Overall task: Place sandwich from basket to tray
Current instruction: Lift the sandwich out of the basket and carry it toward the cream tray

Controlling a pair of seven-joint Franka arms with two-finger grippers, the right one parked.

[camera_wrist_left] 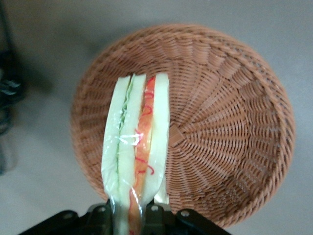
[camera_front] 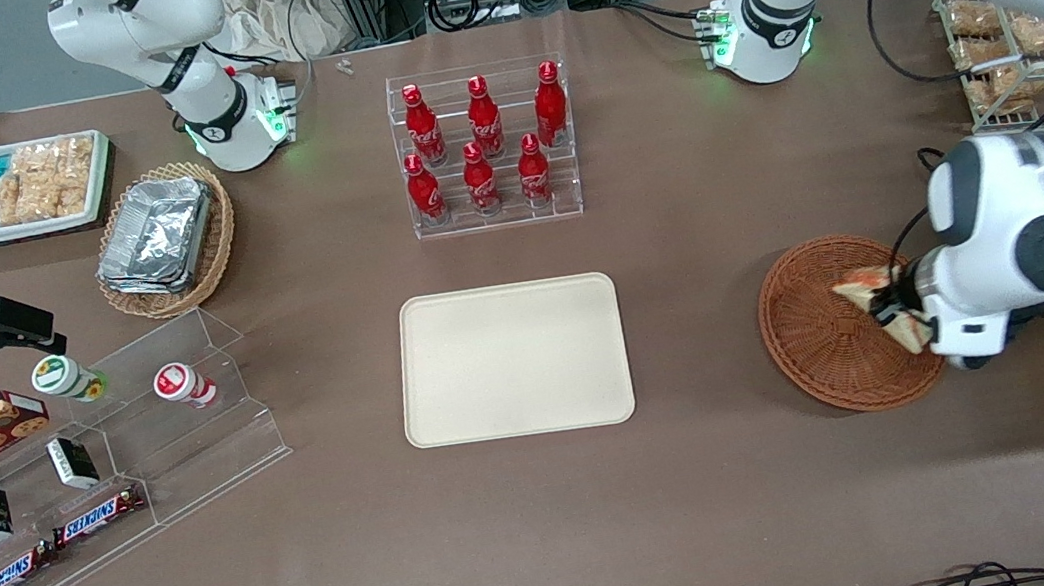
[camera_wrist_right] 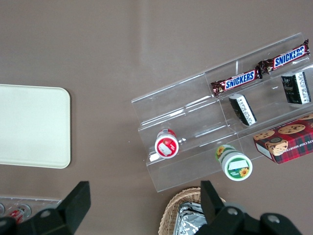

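1. In the front view, the working arm's hand [camera_front: 899, 309] sits over the edge of the basket [camera_front: 815, 335] nearest the working arm's end of the desk [camera_front: 712, 510], and the bulky white wrist covers most of its grip.
2. The left wrist view fills that gap: the hand [camera_wrist_left: 133, 215] is clamped on the lower end of the sandwich [camera_wrist_left: 136, 147], a dark finger pressing on each bread face.
3. That view also shows the sandwich edge-on and raised above the basket [camera_wrist_left: 220, 132], with layers of pale bread, green filling and red-orange filling under glossy clear wrap.
4. In the front view, the sandwich [camera_front: 869, 286] is only a cream wedge above the basket.
5. The basket is round, shallow, reddish-brown wicker woven in rings around a hub.
6. The tray [camera_front: 513, 360] is smooth, flat, cream, with rounded corners, and lies well apart from the basket at mid-desk.
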